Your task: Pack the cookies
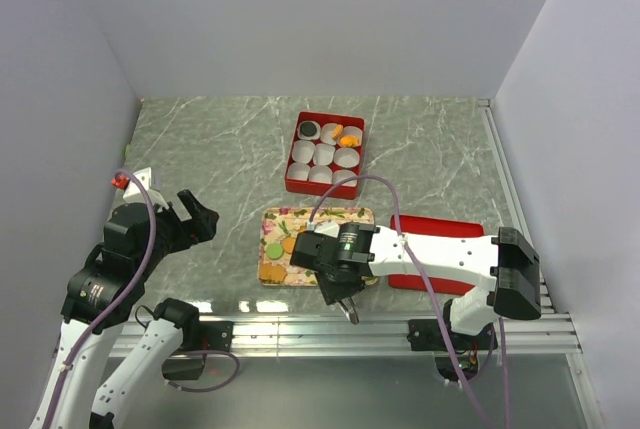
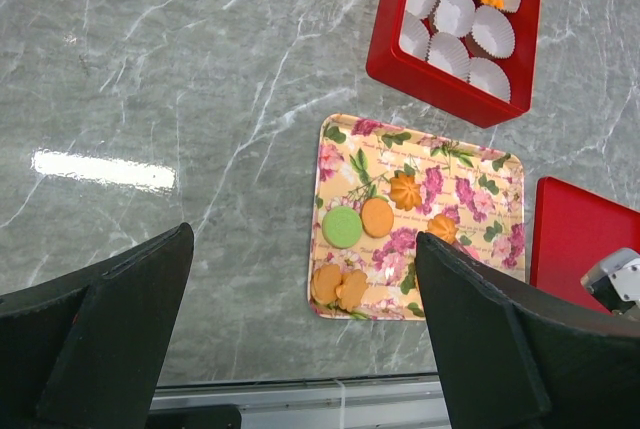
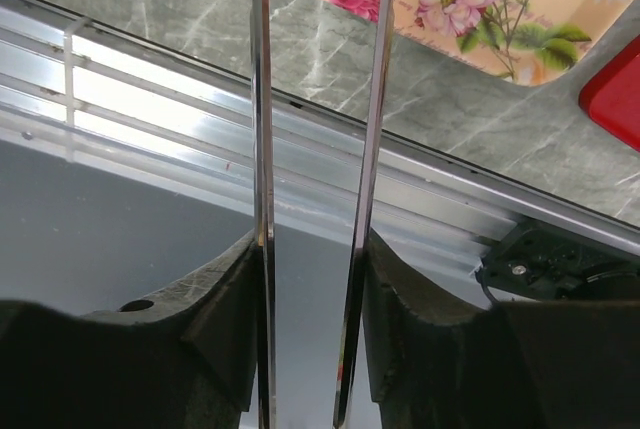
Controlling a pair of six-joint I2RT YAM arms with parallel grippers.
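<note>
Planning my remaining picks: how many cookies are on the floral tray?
6: green cookie and round orange one side by side mid-left, flower-shaped orange just beyond, small orange at right, two golden-brown touching near-left. The tray has its near-right corner hidden.

No legible text anywhere

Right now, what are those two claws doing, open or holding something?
Left gripper: jaws wide open, empty.
Right gripper: jaws slightly apart, nothing between them.
</note>
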